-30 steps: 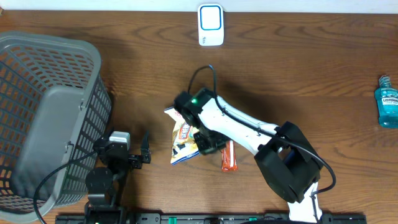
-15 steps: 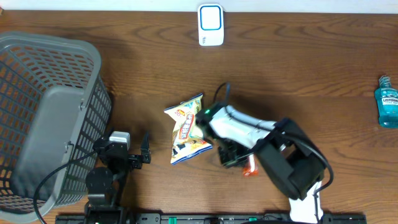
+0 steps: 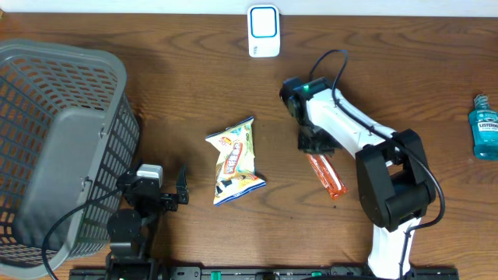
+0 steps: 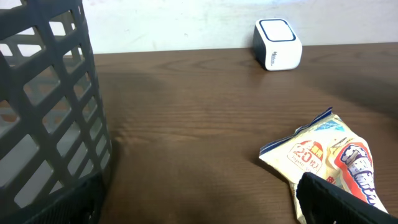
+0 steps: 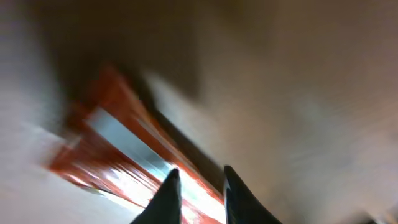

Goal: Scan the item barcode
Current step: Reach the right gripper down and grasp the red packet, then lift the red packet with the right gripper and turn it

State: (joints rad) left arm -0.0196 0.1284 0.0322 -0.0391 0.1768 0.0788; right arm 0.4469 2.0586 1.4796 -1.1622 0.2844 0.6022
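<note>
Top view, move: The right gripper [image 3: 313, 146] has swung away from the chip bag [image 3: 236, 161]. It is now closer to the scanner [image 3: 264, 31], but not there yet.
Top view, item: The orange snack stick [image 3: 327, 176] has come along. One end sits right at the gripper tips. The rest trails back toward the arm's base.
Top view, grip: I cannot tell if the stick is squeezed or let go.
Top view, meaning: I think the stick is on its way to the scanner, so the scan is not done yet.
Top view, rest: The chip bag has not moved. The left gripper [image 3: 181, 188] rests spread wide, holding nothing, just beside the basket [image 3: 62, 54].
Left wrist view: The chip bag [image 4: 323, 155] lies just ahead of this gripper. The scanner [image 4: 278, 43] stands far ahead.
Right wrist view: Very blurry. The right gripper [image 5: 198, 186] shows a small gap between its tips, with the snack stick [image 5: 118, 149] beyond them.
</note>
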